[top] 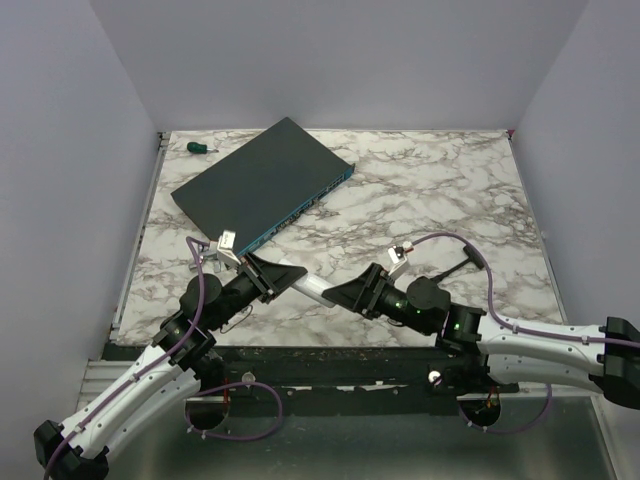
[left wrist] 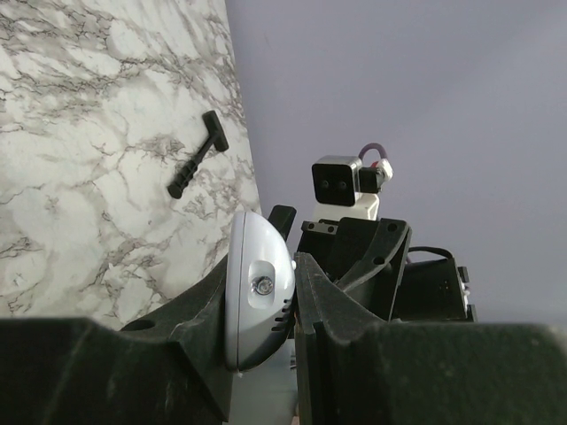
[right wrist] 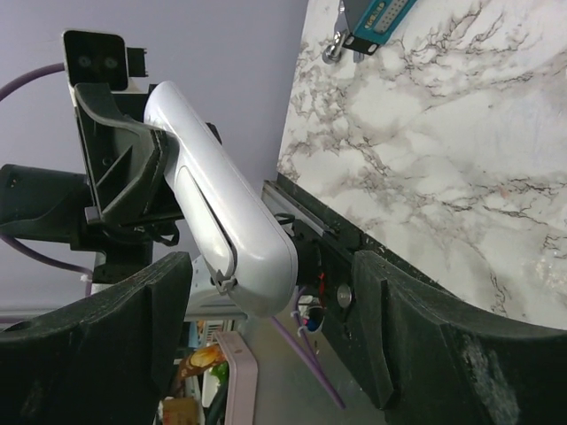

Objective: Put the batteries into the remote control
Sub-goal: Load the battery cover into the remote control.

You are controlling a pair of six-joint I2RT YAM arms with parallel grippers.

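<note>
The white remote control (top: 303, 284) is held in the air above the table's near edge. My left gripper (top: 272, 275) is shut on its one end, which shows its small window between the pads in the left wrist view (left wrist: 258, 297). My right gripper (top: 338, 294) is open. Its two fingers stand wide on either side of the remote's other rounded end (right wrist: 232, 217) without touching it. A seam with a small catch shows on that end. My left gripper also shows in the right wrist view (right wrist: 120, 164). No batteries are in view.
A large flat dark network box (top: 263, 185) lies at the back left, its blue front edge toward the arms. A green-handled screwdriver (top: 201, 148) lies behind it. A black T-shaped piece (left wrist: 197, 164) lies on the marble table (top: 420, 190) near my right arm.
</note>
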